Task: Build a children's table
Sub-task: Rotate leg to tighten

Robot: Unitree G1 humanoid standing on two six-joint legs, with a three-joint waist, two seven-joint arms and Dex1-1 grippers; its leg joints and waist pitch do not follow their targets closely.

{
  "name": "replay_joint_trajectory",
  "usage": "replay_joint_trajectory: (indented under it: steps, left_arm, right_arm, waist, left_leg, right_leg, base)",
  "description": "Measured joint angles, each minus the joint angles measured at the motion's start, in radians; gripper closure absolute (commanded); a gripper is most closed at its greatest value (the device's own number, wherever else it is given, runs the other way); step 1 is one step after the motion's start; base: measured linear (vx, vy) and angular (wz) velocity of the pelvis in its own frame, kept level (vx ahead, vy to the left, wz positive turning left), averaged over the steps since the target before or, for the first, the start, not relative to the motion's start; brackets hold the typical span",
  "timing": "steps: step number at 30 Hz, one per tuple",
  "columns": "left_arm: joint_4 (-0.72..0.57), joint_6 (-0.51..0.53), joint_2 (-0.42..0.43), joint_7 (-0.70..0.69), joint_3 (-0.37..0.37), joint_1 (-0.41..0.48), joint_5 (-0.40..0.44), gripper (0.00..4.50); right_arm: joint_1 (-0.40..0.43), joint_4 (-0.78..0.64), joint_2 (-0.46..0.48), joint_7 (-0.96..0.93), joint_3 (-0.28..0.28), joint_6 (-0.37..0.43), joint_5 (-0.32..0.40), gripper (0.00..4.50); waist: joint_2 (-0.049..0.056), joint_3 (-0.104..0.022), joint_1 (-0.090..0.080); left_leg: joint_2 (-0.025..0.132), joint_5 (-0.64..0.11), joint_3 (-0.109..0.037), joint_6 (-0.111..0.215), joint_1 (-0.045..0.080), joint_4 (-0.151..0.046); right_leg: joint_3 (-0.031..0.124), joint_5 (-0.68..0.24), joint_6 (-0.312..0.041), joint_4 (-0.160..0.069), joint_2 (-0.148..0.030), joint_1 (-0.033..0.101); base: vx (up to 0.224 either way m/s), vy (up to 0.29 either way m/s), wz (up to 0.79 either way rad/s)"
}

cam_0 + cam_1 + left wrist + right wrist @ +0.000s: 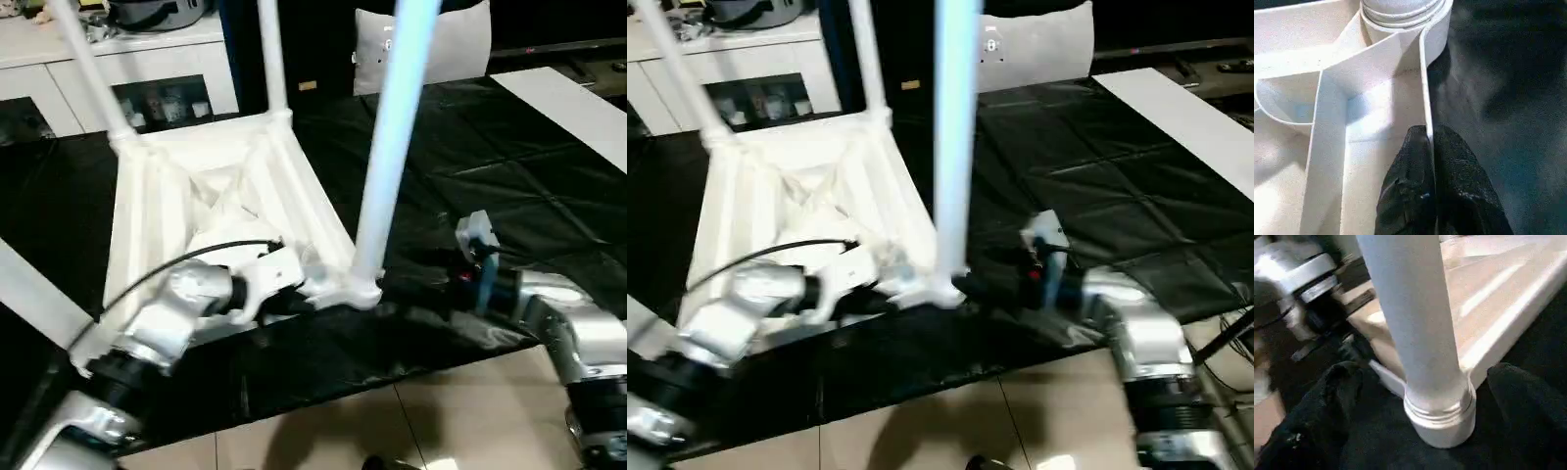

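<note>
Nearest the head camera, my two silver forearms reach toward the near edge of the upturned table top [196, 186], which lies ribbed side up on a black mat [509, 166] over the tiled floor [392, 421]. My left gripper [1431, 147] is clenched on the thin rim wall of the top, one black finger on each side of it, just beside the near corner socket [1400, 14]. My right gripper [1420, 396] is released, its fingers [1528, 396] standing wide apart on either side of the near leg [397, 127] and not touching it. That leg stands upright in the near corner socket, its ringed collar [1440, 411] seated at the base. Two more legs [88, 59] rise from the far corners of the top, toward a white cabinet [118, 59] behind. A further white length [29, 294] crosses the lower left edge of the head view; I cannot tell whether it is the fourth leg or whether it is seated. As a judgement, assembly is nearly complete: at least three legs are in, leaving the fourth corner to confirm and the table to be turned upright.
</note>
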Motion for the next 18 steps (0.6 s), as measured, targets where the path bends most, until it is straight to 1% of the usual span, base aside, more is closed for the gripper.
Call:
replay_joint_trajectory:
  steps: [2, 4, 6, 7, 9, 11, 13, 16, 17, 18]
  left_arm:
    - [0.002, -0.034, 0.026, -0.055, -0.013, 0.0, -0.006, 4.5]
    - [0.013, -0.074, 0.05, -0.112, -0.031, -0.008, -0.007, 4.5]
    - [0.021, -0.097, 0.056, -0.147, -0.039, -0.015, -0.007, 4.5]
    - [0.023, -0.111, 0.06, -0.163, -0.045, -0.018, -0.007, 4.5]
    - [0.047, -0.137, 0.07, -0.192, -0.062, -0.042, -0.006, 4.5]
    - [0.07, -0.158, 0.07, -0.21, -0.073, -0.058, -0.006, 4.5]
    - [0.091, -0.176, 0.065, -0.219, -0.079, -0.071, -0.005, 4.5]
    - [0.115, -0.196, 0.053, -0.229, -0.088, -0.089, -0.004, 4.5]
    - [0.121, -0.199, 0.052, -0.232, -0.089, -0.092, -0.004, 4.5]
    - [0.126, -0.202, 0.051, -0.234, -0.089, -0.094, -0.003, 4.5]
  right_arm:
    - [-0.004, 0.005, -0.018, 0.031, 0.013, -0.009, -0.008, 0.05]
    - [-0.032, 0.035, -0.029, 0.06, 0.044, -0.034, -0.037, 0.05]
    - [-0.053, 0.055, -0.034, 0.078, 0.058, -0.044, -0.045, 0.05]
    - [-0.059, 0.06, -0.041, 0.101, 0.072, -0.051, -0.047, 0.2]
    - [-0.072, 0.072, -0.052, 0.15, 0.102, -0.067, -0.052, 0.39]
    - [-0.08, 0.082, -0.053, 0.188, 0.131, -0.083, -0.061, 0.42]
    - [-0.082, 0.094, -0.055, 0.211, 0.151, -0.097, -0.072, 0.7]
    - [-0.09, 0.109, -0.052, 0.237, 0.164, -0.112, -0.074, 0.86]
    - [-0.098, 0.114, -0.051, 0.245, 0.17, -0.117, -0.076, 0.99]
    - [-0.11, 0.123, -0.047, 0.254, 0.175, -0.122, -0.077, 0.99]
  waist:
    - [0.0, 0.0, 0.015]
    - [0.0, 0.0, 0.029]
    - [-0.001, 0.0, 0.042]
    - [-0.001, -0.001, 0.05]
    - [-0.002, -0.001, 0.057]
    - [-0.002, -0.001, 0.063]
    - [-0.002, -0.001, 0.071]
    - [-0.002, -0.001, 0.08]
    - [-0.003, -0.001, 0.08]
    - [-0.003, -0.002, 0.08]
  left_leg:
    - [0.0, 0.0, 0.0, 0.0, 0.0, 0.0]
    - [0.0, 0.0, 0.0, 0.0, -0.001, 0.0]
    - [0.0, 0.0, 0.0, 0.0, -0.001, 0.0]
    - [0.0, 0.0, 0.0, 0.0, -0.001, 0.0]
    - [0.0, 0.0, 0.0, 0.0, 0.0, 0.0]
    - [0.0, 0.0, 0.001, 0.0, 0.0, 0.001]
    - [0.0, 0.0, 0.001, 0.0, 0.0, 0.001]
    - [0.0, 0.0, 0.001, 0.0, 0.0, 0.003]
    - [0.0, 0.0, 0.001, 0.0, 0.0, 0.003]
    - [0.0, 0.0, 0.001, 0.0, 0.0, 0.003]
  right_leg:
    - [0.0, 0.0, 0.0, 0.0, 0.0, 0.0]
    - [0.001, 0.0, 0.0, 0.0, 0.0, 0.0]
    - [0.001, 0.0, 0.0, 0.0, 0.0, 0.0]
    - [0.001, 0.0, 0.0, 0.001, 0.0, 0.0]
    - [0.001, 0.0, 0.0, 0.001, 0.0, 0.0]
    - [0.002, 0.0, 0.0, 0.002, 0.0, 0.0]
    - [0.002, 0.0, 0.0, 0.003, 0.0, -0.001]
    - [0.003, 0.0, 0.0, 0.003, 0.0, -0.001]
    - [0.003, 0.0, 0.0, 0.004, 0.0, -0.001]
    - [0.003, 0.0, 0.0, 0.004, 0.0, -0.001]
  base:
    - [0.0, 0.0, 0.0]
    - [0.0, 0.0, 0.0]
    - [0.0, 0.0, 0.0]
    - [0.0, 0.0, 0.0]
    - [0.0, 0.0, 0.0]
    - [0.0, 0.0, 0.0]
    - [0.0, 0.0, 0.0]
    - [0.0, 0.0, 0.0]
    - [0.0, 0.0, 0.0]
    - [0.0, 0.0, 0.0]
